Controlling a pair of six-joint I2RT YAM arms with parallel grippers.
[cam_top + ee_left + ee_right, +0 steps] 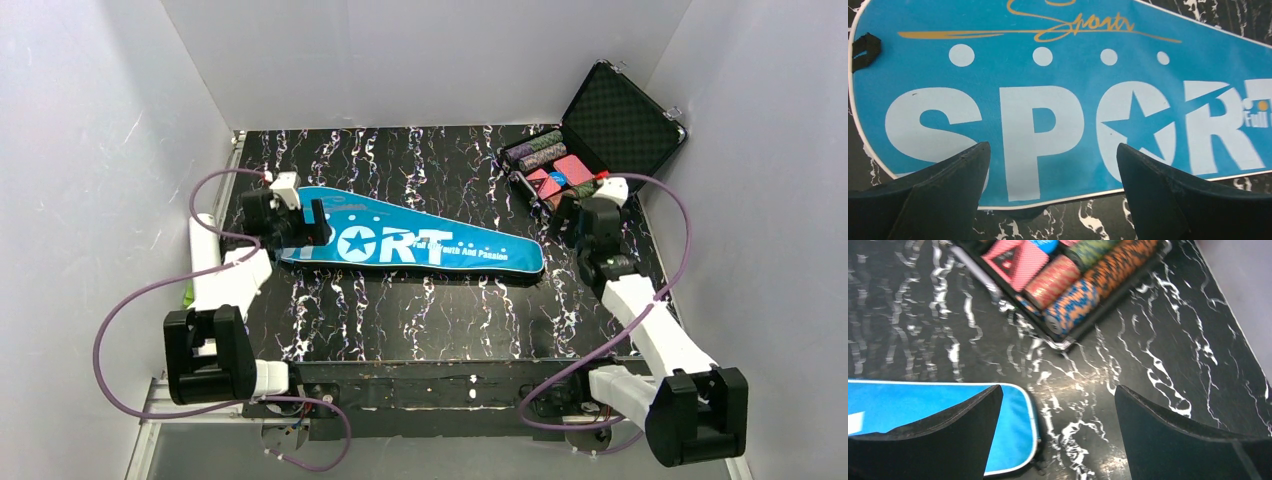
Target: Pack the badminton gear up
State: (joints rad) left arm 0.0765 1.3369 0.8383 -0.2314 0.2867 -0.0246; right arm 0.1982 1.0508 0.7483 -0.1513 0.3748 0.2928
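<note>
Left wrist view: the left claw (1053, 150) is open, its two dark fingers (943, 195) spread wide and holding nothing, just above the wide end of the bag (1073, 75). Between the fingers lie the P and the left edge of the starred O of "SPORT". The bag's white-piped near edge runs just past the fingertips. A small black loop (865, 50) sits at the rounded end. The bag lies flat across the middle of the bench (400, 320), wide end to the left and narrow end to the right. No opening shows, and what it holds cannot be told.

The right claw (1058, 390) is also open and empty, over bare bench just beside the bag's narrow end, whose tip lies under the finger on that view's left. Beyond it, in the far right corner, sits the case (612, 128), open, its lid (640, 105) tipped up and back and lined with dimpled foam. In its tray, chips (1068, 310) lie in rolls on their sides, side by side: orange-and-blue, orange-and-black, pink, green. Next to them are pink patterned packs (1015, 260) and something blue, too cut off to name. Case and bag lie apart.
</note>
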